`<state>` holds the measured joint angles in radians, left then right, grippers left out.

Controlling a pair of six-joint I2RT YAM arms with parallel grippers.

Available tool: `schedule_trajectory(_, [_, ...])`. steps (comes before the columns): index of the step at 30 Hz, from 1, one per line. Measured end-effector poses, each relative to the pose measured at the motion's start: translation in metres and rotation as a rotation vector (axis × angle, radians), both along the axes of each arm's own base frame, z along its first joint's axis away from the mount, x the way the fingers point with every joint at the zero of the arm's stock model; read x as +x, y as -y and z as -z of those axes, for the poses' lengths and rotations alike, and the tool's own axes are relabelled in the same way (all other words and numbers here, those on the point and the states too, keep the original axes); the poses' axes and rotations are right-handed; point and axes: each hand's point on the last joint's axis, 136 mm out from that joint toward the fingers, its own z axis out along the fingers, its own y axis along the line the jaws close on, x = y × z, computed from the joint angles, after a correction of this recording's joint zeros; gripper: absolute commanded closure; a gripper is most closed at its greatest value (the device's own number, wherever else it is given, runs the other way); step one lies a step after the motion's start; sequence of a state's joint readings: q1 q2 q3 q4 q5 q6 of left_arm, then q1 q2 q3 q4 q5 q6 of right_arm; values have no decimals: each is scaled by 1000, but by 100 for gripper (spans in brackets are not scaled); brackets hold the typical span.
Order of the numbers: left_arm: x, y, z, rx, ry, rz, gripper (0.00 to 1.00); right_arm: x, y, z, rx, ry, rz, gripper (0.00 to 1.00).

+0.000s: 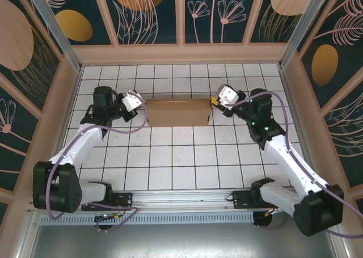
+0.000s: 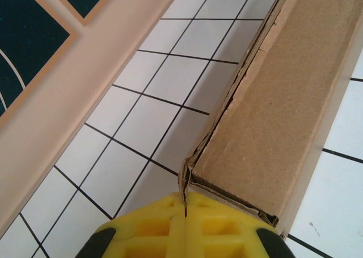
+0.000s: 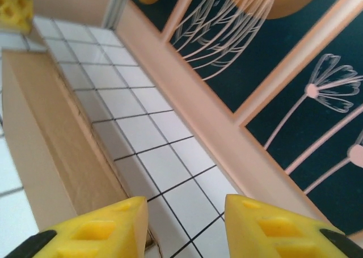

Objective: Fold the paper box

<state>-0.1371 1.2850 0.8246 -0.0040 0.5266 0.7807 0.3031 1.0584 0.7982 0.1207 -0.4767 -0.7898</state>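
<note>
Top view: I see the paper box (image 1: 177, 112) lying flat on the tiled table (image 1: 181, 167). The left gripper (image 1: 143, 111) sits at the box's left end and the right gripper (image 1: 214, 102) at its right end, by the far corner

Left wrist: left gripper (image 2: 185, 215) pads are pressed together, pinching a thin cardboard edge at the box's corner

Right wrist: right gripper (image 3: 187, 224) is partly open, nothing between the fingers (image 3: 96, 229), box running alongside one of them

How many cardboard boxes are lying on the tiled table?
1. The brown cardboard box lies at the far middle of the tiled table, between the left gripper and the right gripper. No other box is visible.
</note>
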Motion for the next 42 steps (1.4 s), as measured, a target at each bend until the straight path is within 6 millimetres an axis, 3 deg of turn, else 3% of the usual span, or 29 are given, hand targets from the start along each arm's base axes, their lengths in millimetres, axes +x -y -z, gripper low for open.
schedule_trajectory(3, [0,0,-1,-1,2,-1,100,13,15,21,-46,-52,-69,51])
schedule_trajectory(5, [1,0,-1,-6,-4,-4,100,23,20,23,-62,-81,-108,48])
schedule_trajectory(10, [2,1,3,-23,-25,-10,100,28,8,18,-66,-112,-213,49])
schedule_trajectory(17, [2,2,2,-36,-31,-10,100,26,-3,51,-104,-221,-255,54])
schedule_trajectory(22, [1,2,2,-40,-34,-10,100,30,-1,61,-132,-245,-227,57])
schedule_trajectory(30, [1,2,3,-41,-38,-10,100,34,7,76,-176,-247,-180,66])
schedule_trajectory(42, [2,4,4,-45,-44,-4,100,32,-1,81,-197,-250,-191,90])
